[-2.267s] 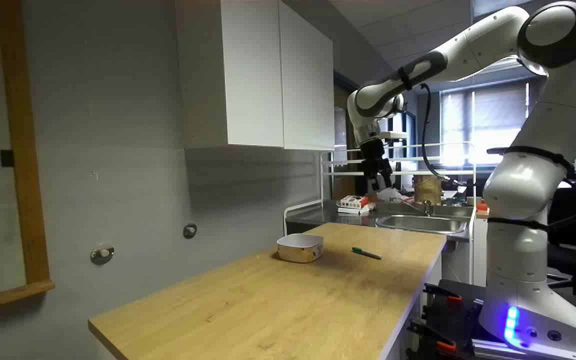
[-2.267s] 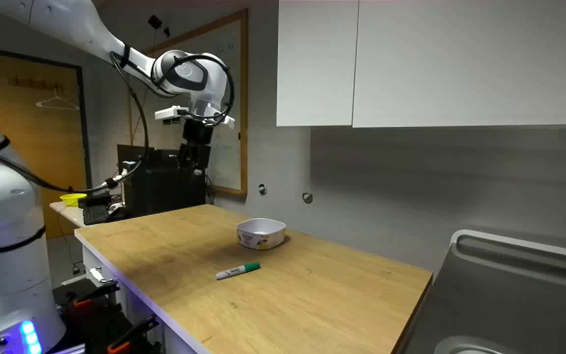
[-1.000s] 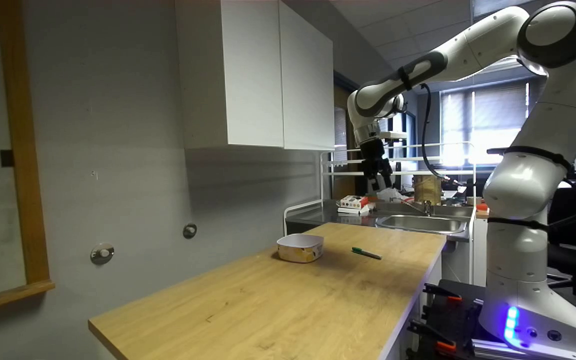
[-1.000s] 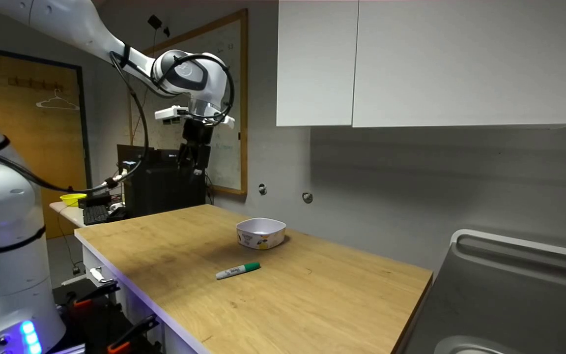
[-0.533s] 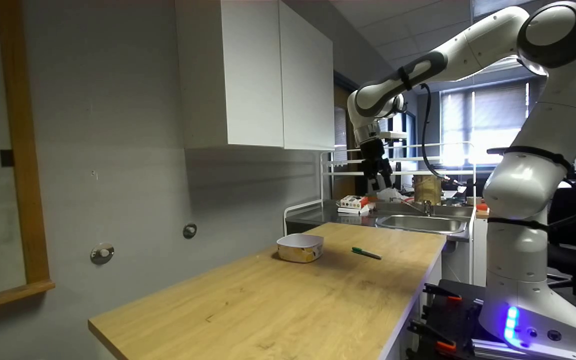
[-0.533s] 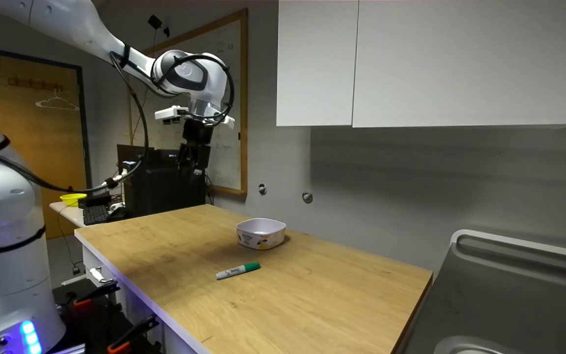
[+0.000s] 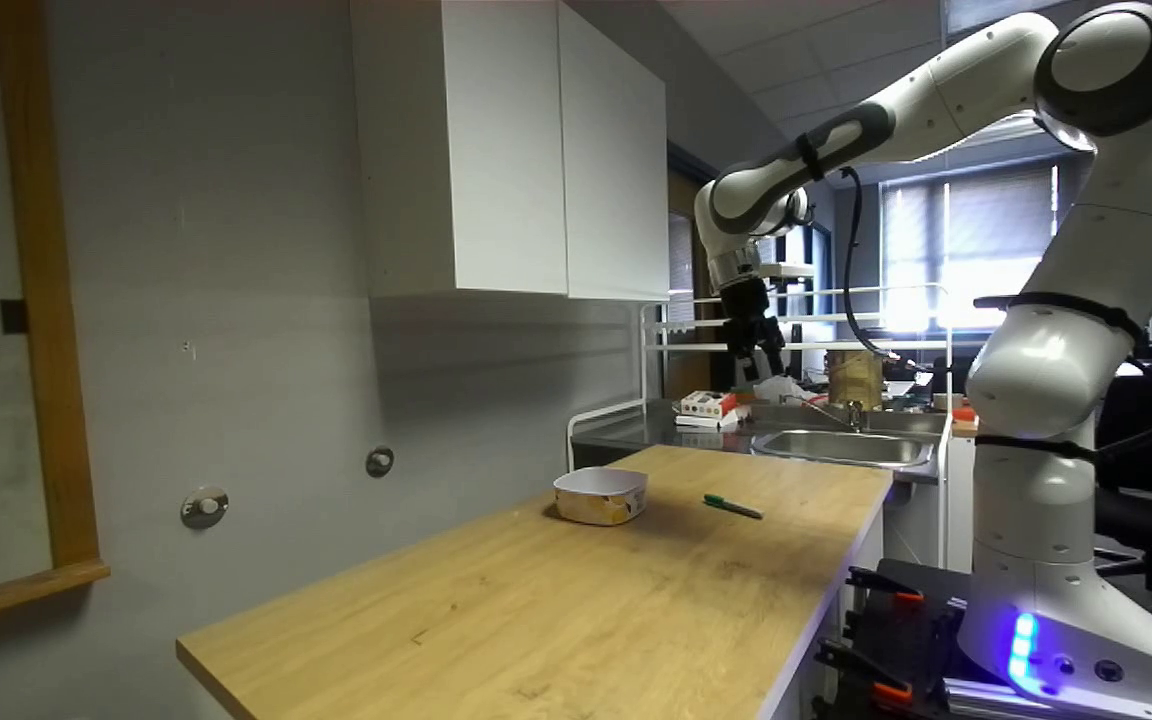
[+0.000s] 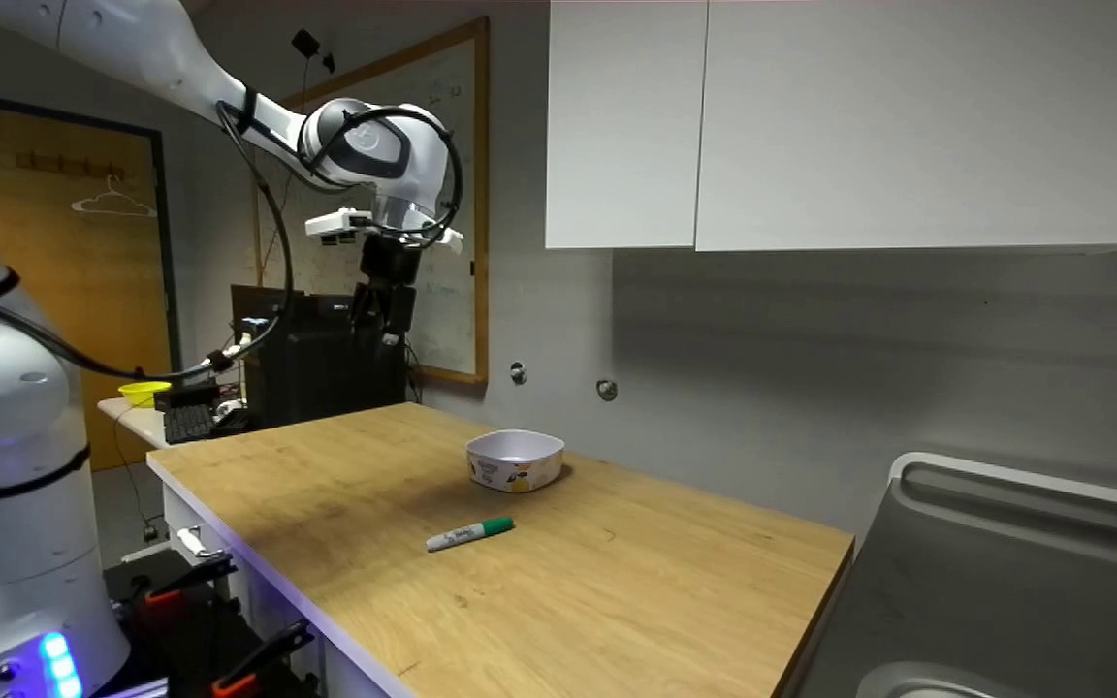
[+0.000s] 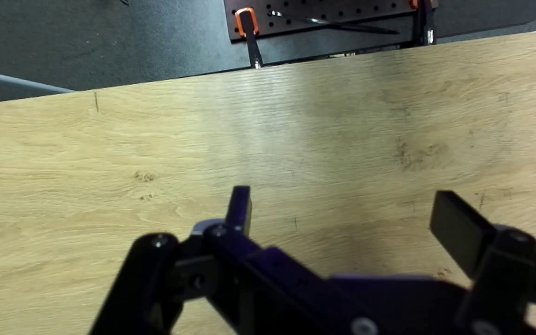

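My gripper hangs high over the wooden table, its jaws wide apart and only bare wood visible between them. It touches nothing. In both exterior views the black gripper is well above the tabletop, pointing down. A white bowl with a fruit pattern rests upright near the wall; its bottom inside is hidden by the rim. On the wood beside it lies a marker with a green cap. Neither the bowl nor the marker appears in the wrist view.
White wall cabinets hang above the wall side of the table. Beyond one table end are a metal sink and small boxes. Clamps grip the table edge at the robot's base. A cable loops along the arm.
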{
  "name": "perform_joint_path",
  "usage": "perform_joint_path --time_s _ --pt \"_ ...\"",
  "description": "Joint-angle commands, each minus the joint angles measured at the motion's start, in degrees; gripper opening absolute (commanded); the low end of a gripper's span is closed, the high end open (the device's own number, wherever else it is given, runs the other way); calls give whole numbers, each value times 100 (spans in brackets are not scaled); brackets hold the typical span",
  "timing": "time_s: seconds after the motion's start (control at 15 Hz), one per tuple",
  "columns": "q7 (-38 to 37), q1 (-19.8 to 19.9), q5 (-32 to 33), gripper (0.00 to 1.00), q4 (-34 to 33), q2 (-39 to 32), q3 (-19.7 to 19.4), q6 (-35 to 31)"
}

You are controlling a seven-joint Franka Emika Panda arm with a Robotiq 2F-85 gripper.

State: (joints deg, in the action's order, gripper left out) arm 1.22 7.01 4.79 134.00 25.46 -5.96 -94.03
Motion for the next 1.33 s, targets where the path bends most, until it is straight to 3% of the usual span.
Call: perform_joint_path --time_s 0.0,0.33,0.8,1.27 --pt "-3 -19 0 100 -13 -5 -19 15" --pt "-58 -9 74 100 -360 -588 -15 -254" --pt "0 86 14 100 -1628 -2877 -181 -426" --pt "744 731 -515 100 -2987 -4841 -483 -360"
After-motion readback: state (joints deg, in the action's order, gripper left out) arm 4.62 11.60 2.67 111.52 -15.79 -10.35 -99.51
